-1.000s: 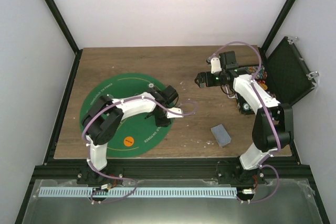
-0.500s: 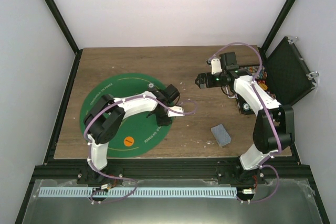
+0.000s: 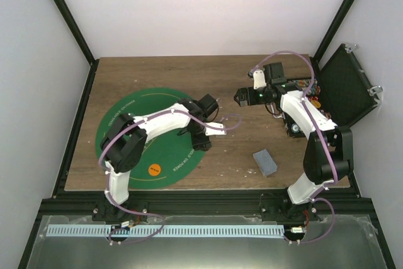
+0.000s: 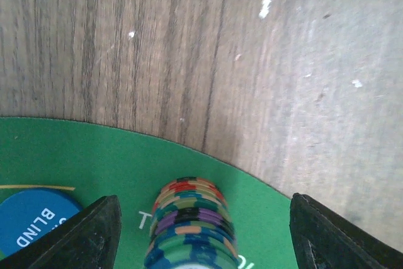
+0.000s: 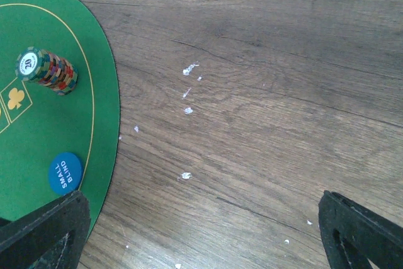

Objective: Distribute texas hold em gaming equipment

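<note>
The left gripper (image 3: 201, 140) spreads its jaws, letting go of a multicoloured stack of round poker chips (image 4: 192, 218), now upright at the green felt mat's (image 4: 94, 162) edge, apparently delivered. The right gripper (image 3: 241, 97) hangs wide open, empty.

L arm (image 3: 160, 124), R arm (image 3: 303, 114): white links, blk joints | cables (image 3: 230, 122): lilac | jaws: blk

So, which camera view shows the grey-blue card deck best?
The top external view. There the card deck lies whole and unobstructed on the wooden table, near its front edge and to the right of the green mat. The left wrist view and the right wrist view do not show it at all.
</note>
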Robot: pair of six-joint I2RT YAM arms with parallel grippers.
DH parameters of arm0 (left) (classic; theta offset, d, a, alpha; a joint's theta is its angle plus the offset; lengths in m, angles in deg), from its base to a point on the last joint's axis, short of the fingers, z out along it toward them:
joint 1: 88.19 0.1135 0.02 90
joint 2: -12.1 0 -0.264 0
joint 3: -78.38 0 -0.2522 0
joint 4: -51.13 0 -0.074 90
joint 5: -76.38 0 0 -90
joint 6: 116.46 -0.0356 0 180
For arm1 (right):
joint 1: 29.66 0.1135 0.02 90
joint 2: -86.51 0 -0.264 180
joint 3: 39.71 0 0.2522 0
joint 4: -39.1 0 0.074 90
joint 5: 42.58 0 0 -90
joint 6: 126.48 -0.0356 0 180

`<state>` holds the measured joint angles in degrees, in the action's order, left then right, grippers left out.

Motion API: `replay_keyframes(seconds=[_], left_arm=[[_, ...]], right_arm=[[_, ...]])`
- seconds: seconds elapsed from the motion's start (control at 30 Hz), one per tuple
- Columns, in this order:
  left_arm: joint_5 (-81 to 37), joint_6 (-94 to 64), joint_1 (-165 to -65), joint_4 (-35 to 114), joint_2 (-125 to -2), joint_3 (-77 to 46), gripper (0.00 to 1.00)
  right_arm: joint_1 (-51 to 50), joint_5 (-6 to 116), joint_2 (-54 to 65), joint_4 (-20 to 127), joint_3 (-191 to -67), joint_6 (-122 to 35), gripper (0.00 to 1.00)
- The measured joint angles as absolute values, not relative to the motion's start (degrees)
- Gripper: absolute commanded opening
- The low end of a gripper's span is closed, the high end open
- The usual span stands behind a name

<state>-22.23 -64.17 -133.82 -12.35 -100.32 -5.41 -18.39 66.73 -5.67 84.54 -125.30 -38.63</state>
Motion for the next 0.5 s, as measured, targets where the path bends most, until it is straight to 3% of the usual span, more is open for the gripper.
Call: replay_keyframes(seconds=[0.27, 0.43, 0.5], left_arm=[[-27.9, -64.3, -132.9, -20.4, -97.2, 2.6, 0.77], [-30.3, -64.0, -127.1, -23.1, -94.8, 8.3, 0.99], [-28.9, -63.4, -123.8, -22.7, -94.6, 9.9, 0.99]], right_arm=[[-19.6, 65.7, -3.6, 83.9, -124.5, -39.8, 1.0], [-24.1, 65.2, 0.2, 82.7, -123.2, -41.3, 1.0], [-25.2, 64.9, 1.3, 82.0, -122.8, -41.5, 1.0]])
